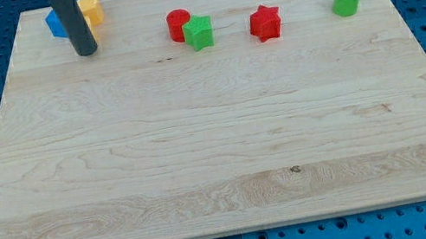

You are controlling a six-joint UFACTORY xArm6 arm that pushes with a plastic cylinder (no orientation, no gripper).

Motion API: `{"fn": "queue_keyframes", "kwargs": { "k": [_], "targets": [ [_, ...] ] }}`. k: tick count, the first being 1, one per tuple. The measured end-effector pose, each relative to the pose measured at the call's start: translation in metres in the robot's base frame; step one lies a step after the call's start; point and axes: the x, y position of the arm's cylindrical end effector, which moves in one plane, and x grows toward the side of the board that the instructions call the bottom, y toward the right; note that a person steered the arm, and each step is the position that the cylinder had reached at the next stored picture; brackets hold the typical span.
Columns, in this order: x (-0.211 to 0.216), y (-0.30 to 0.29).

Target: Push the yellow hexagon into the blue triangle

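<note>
Yellow hexagon [92,10] touching blue triangle [55,22], my tip [86,51] just below (no end effector, nothing held)

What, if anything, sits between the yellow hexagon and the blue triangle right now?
Nothing visible. The yellow hexagon and the blue triangle sit side by side at the view's top left, with my rod crossing in front of them and another yellow piece partly showing from behind it. My tip rests just below the pair. Whether they touch is hidden behind the rod.

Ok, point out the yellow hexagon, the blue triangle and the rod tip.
yellow hexagon [92,9], camera view, its top face
blue triangle [53,23], camera view, the visible left edge
my tip [86,51], camera view, the rod's very end
</note>
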Motion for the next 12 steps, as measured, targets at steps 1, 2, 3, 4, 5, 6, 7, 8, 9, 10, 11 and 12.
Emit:
{"fn": "queue_keyframes", "kwargs": {
  "k": [1,2,3,4,5,6,7,8,9,10,11,12],
  "targets": [
    [-0.013,0.0],
    [-0.011,0.008],
    [-0.001,0.049],
    [-0.025,0.087],
    [-0.08,0.089],
    [-0.112,0.076],
    [-0.113,0.051],
    [-0.112,0.028],
    [-0.113,0.001],
    [-0.113,-0.01],
    [-0.114,-0.004],
    [-0.113,0.039]
  ]
}}
